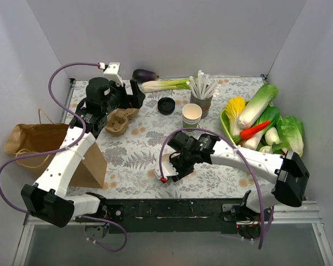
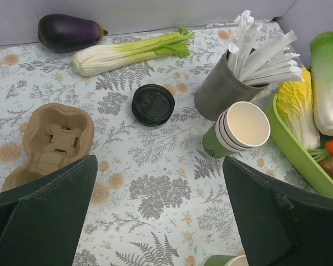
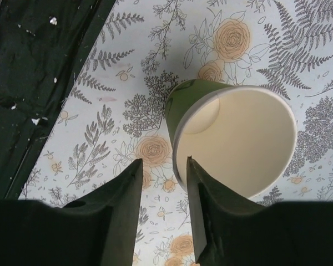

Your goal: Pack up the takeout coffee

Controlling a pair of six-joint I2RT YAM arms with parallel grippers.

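Cream paper above and green paper below is seen on the single cup, which is stood upright on the counter near its front edge, directly before the right fingers. These fingers are parted by a narrow gap. The near rim of the cup is seen to run into that gap, with one finger outside the wall and the other seeming to lie over the mouth. A firm grip is not shown, so the fingers are judged to be loosened and not clamped. The left fingers are spread fully wide and nothing is held between them. They are hung above the counter beside the moulded pulp carrier.

The task is judged to be at an early stage. One cup is set apart from the stack of cups, but no lid is fitted on it, and its inside is seen dry and empty. The black lid is laid loose on the counter, well apart from the single cup, between the carrier and the stack. Nothing is seen packed in the brown paper bag at the left side, though its inside is hidden. By this judgement, the lid is yet to be pressed on, and the closed cup is then to be put in the carrier or the bag.

No brand, label or readable writing is found on the cup, the lid, the bag or the carrier. Only the fern and flower print of the counter cover is visible.
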